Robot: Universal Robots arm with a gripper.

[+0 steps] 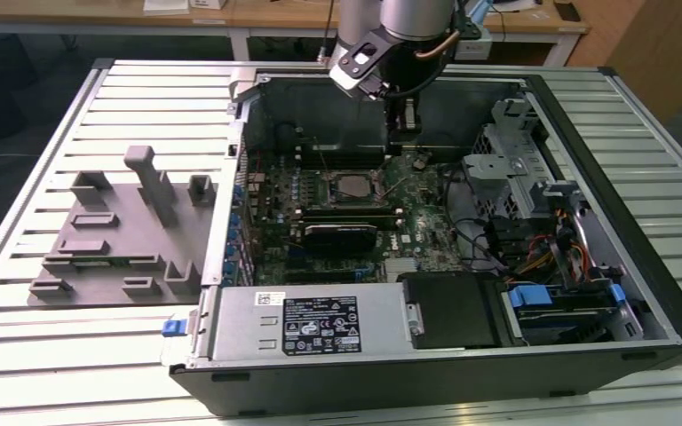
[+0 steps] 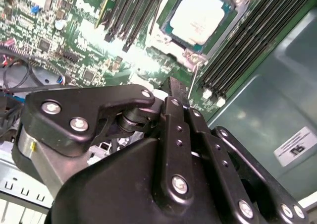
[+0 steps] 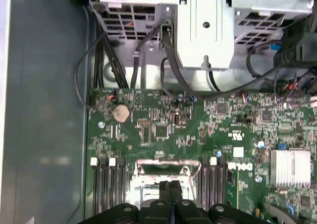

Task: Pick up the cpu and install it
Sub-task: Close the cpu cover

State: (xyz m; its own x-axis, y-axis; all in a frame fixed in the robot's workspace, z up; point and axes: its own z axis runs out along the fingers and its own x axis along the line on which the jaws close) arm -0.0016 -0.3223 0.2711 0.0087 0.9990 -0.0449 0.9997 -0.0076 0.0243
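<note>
Open computer case (image 1: 625, 293) lying on a slatted metal worktop (image 1: 33, 355), with a grey moulded fixture (image 1: 116, 240) at the exterior view's left and wooden desks (image 1: 258, 18) behind. The cpu (image 1: 350, 186) sits in the motherboard socket. The gripper (image 1: 403, 124) hangs above the board just beside it, jaws together, holding nothing.

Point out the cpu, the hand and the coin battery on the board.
cpu (image 2: 200, 15): second wrist view, centre of its silver top.
hand (image 3: 171, 185): first wrist view, between its closed fingertips.
coin battery (image 3: 121, 113): first wrist view, middle of its round face.
</note>
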